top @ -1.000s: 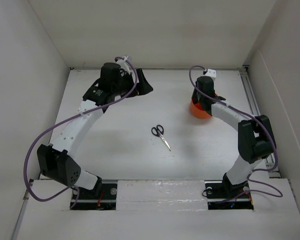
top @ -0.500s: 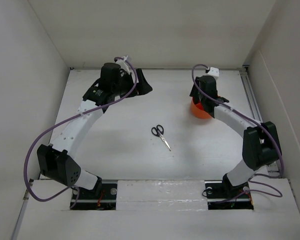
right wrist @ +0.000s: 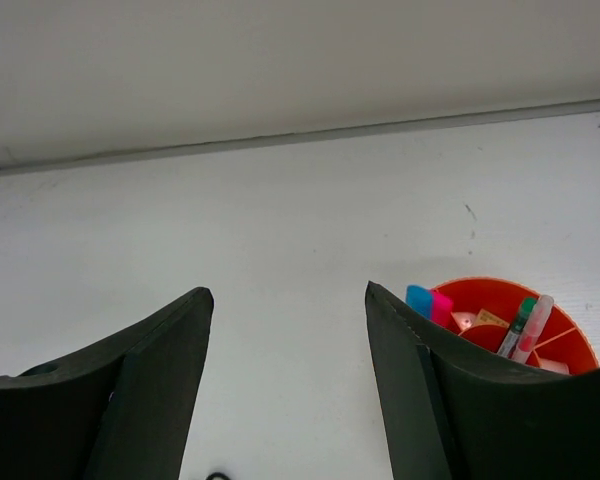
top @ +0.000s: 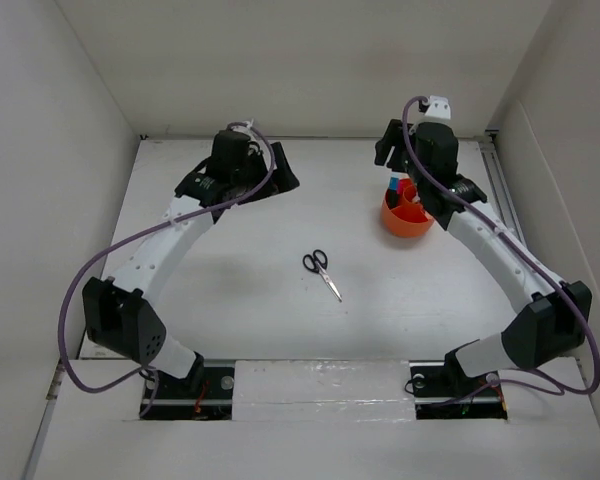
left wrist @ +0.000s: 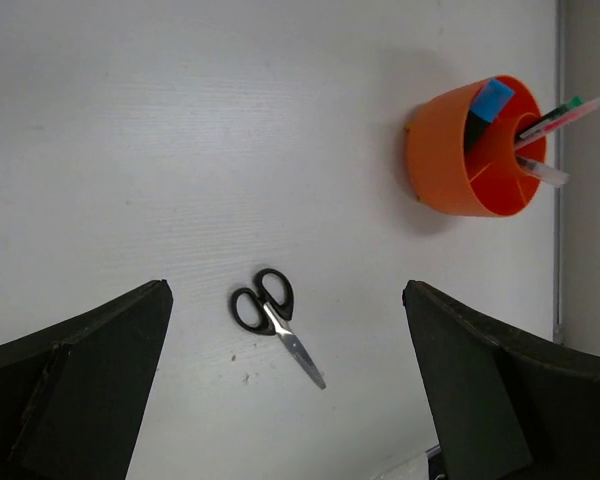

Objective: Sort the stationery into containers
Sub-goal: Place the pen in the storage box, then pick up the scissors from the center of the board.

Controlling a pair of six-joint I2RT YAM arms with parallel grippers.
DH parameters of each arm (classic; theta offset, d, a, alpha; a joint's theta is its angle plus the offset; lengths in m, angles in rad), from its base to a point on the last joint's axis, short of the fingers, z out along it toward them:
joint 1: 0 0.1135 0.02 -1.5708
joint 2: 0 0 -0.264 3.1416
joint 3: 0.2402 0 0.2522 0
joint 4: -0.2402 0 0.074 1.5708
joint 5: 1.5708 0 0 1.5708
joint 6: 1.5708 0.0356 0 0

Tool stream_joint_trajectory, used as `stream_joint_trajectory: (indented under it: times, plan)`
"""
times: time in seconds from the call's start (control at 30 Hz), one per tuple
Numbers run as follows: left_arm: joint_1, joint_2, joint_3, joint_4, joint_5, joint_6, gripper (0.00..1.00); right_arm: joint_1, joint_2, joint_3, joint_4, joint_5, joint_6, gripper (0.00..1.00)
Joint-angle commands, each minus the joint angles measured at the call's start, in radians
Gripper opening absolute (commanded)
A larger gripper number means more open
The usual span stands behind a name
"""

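Black-handled steel scissors [top: 321,272] lay flat, blades closed, mid-way across the white bench [top: 230,270] | round orange plastic tub [top: 405,222] stood farther right, holding blue-capped marker [left wrist: 495,97], pink highlighter [right wrist: 442,305], thin pens [right wrist: 525,325] | left jaws: spread wide, empty, toward the back, just left of middle | right jaws: parted, empty, just beyond tub
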State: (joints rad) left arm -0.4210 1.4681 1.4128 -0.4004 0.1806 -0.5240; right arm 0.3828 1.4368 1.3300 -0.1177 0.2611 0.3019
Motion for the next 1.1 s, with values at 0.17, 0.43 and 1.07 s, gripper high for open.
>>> stream_joint_trajectory:
  times: [0.17, 0.43, 1.07]
  plan:
    - [-0.166, 0.190, 0.009, -0.251, -0.191, -0.182, 1.00, 0.053, -0.104, 0.173, -0.397, -0.037, -0.027, 0.69]
    - [-0.271, 0.350, 0.009, -0.319, -0.217, -0.232, 0.90, 0.065, -0.165, 0.212, -0.510, -0.056, -0.027, 0.69]
    - [-0.242, 0.480, 0.011, -0.330, -0.329, -0.203, 0.74, 0.074, -0.202, 0.164, -0.510, -0.085, -0.007, 0.69]
